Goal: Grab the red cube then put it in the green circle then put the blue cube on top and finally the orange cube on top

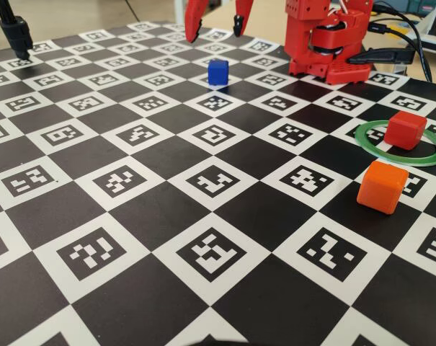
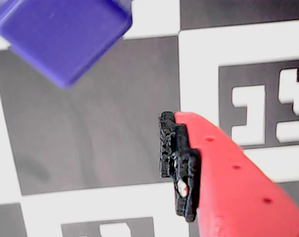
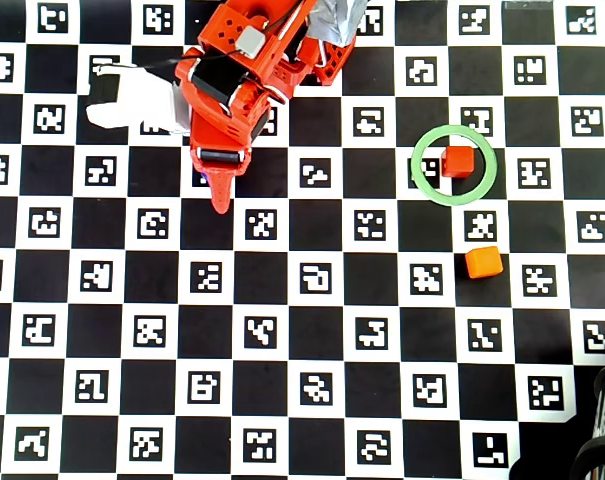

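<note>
The red cube (image 1: pixel 405 130) (image 3: pixel 458 161) sits inside the green circle (image 1: pixel 369 140) (image 3: pixel 422 180), towards its right part in the overhead view. Just outside the ring, the orange cube (image 1: pixel 382 187) (image 3: pixel 482 262) rests on the board. The blue cube (image 1: pixel 218 73) stands alone at the far middle of the board. My gripper (image 1: pixel 216 32) hangs open above and just behind it, holding nothing. In the wrist view the blue cube (image 2: pixel 60 34) lies at the top left, and only one red finger with a black pad (image 2: pixel 181 168) shows. From overhead the arm hides almost all of the blue cube.
The red arm base (image 1: pixel 326 43) stands at the far right of the checkered marker board, with black cables (image 1: pixel 398 43) beside it. A black post (image 1: pixel 16 32) stands at the far left corner. A white patch (image 3: pixel 132 100) lies left of the arm.
</note>
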`<action>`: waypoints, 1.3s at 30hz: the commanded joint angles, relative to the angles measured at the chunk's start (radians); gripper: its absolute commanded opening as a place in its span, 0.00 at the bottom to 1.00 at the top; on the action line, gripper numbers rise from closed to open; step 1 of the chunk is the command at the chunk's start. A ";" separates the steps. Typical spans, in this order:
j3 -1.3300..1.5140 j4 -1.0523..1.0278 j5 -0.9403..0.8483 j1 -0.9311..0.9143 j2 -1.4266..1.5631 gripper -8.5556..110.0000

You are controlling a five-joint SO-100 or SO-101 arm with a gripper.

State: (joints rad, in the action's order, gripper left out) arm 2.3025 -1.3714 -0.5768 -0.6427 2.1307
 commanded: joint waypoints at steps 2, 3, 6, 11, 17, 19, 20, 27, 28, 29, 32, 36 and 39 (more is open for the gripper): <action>0.049 0.087 -0.048 -0.026 0.040 0.48; 0.064 0.110 -0.054 -0.029 0.037 0.48; 0.115 0.173 -0.077 -0.038 0.029 0.48; 0.172 0.256 -0.100 -0.054 0.002 0.48; 0.201 0.324 -0.124 -0.071 -0.041 0.48; 0.207 0.342 -0.132 -0.077 -0.057 0.48; 0.213 0.354 -0.133 -0.080 -0.063 0.48; 0.244 0.397 -0.149 -0.089 -0.084 0.48; 0.247 0.400 -0.150 -0.089 -0.086 0.48; 0.249 0.400 -0.153 -0.091 -0.086 0.48; 0.249 0.400 -0.158 -0.091 -0.086 0.48; 0.250 0.403 -0.170 -0.091 -0.087 0.48; 0.255 0.405 -0.187 -0.091 -0.087 0.48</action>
State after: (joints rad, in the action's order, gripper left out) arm 2.5633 -0.9817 -0.7501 -0.7210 2.0402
